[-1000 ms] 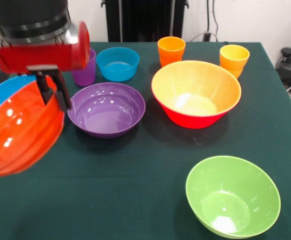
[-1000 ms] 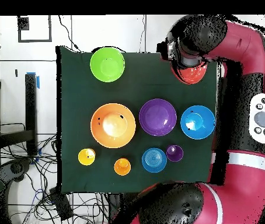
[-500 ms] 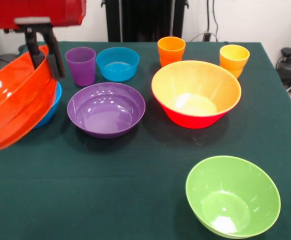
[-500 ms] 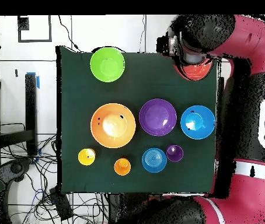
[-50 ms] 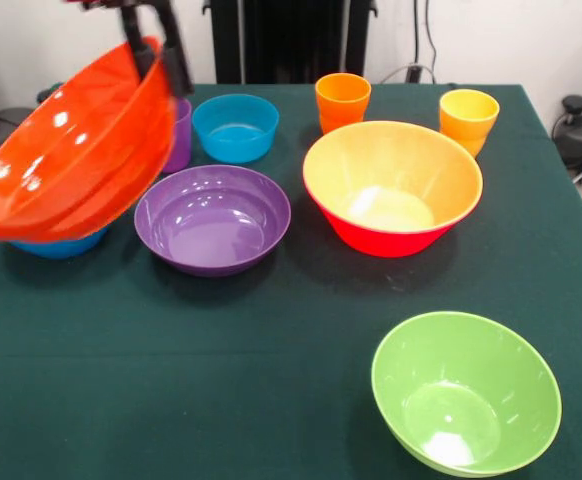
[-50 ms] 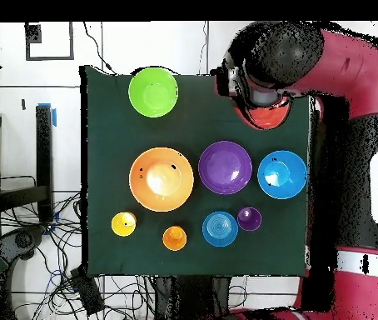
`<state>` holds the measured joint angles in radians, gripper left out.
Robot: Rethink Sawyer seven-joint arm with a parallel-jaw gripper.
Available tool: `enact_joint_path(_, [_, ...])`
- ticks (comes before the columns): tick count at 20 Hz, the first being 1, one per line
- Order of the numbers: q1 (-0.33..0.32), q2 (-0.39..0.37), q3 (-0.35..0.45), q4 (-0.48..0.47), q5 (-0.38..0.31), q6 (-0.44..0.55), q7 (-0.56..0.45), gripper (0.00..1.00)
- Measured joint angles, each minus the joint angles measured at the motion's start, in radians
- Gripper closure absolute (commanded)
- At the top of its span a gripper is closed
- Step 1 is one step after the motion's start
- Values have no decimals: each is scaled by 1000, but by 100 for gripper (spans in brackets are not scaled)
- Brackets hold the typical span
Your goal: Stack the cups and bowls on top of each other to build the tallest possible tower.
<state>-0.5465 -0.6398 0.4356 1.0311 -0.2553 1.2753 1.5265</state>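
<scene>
Red-orange bowl (image 5: 76,150) tilted, rim gripped by jaws (image 5: 156,45), hiding blue bowl (image 5: 59,245)

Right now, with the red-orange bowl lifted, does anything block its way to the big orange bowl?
The purple bowl lies between the held red-orange bowl and the big orange bowl, but it is low; the raised bowl looks able to pass above.

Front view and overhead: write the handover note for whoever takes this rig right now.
Gripper: shut on the rim of the red-orange bowl, holding it tilted in the air in front of the blue bowl.
On the table, all apart: purple bowl, small blue bowl, large orange bowl, green bowl, purple cup, orange cup, yellow cup.
Done: one bowl lifted; nothing stacked yet.
Left: set the held bowl down as part of a stack, then add the remaining bowls and cups.
</scene>
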Motion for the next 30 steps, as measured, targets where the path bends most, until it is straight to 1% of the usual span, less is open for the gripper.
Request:
enact_joint_path(7, [9, -81, -7, 146, 23, -3, 0, 100])
enact_joint_path(9, [12, -94, -8, 166, 25, -6, 0, 100])
enact_joint_path(10, [17, -116, -10, 200, 30, -19, 0, 100])
enact_joint_path(19, [57, -178, -30, 295, 58, -86, 7, 100])
enact_joint_path(24, [104, -211, -62, 348, 68, -132, 40, 100])
enact_joint_path(30, [152, -231, -87, 392, 90, -169, 99, 100])
